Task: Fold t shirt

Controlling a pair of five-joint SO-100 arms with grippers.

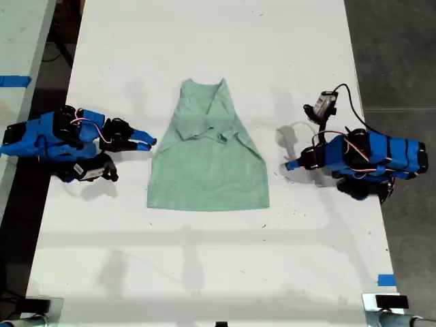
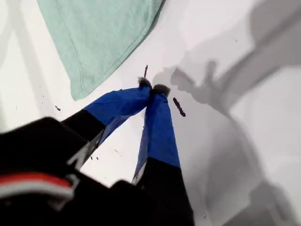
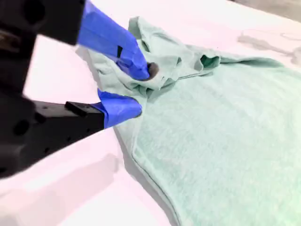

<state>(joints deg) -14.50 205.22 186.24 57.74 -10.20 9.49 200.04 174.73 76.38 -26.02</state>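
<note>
The t shirt (image 1: 208,160) lies mid-table, sleeves tucked in. It looks light and limp, so pinching a hem corner seems best. My first gripper (image 2: 151,89) is pinched together, holding nothing; my second gripper (image 3: 141,89) gapes slightly beside the cloth.

No readable text, labels, brands or nos. anywhere. T shirt (image 1: 208,163) plain, no print. Blue tape (image 1: 385,280) on table (image 1: 204,272) edge, exterior view's lower right, blank. Arm housings w/o legible markings; small white tag on one arm too blurred to read.
</note>
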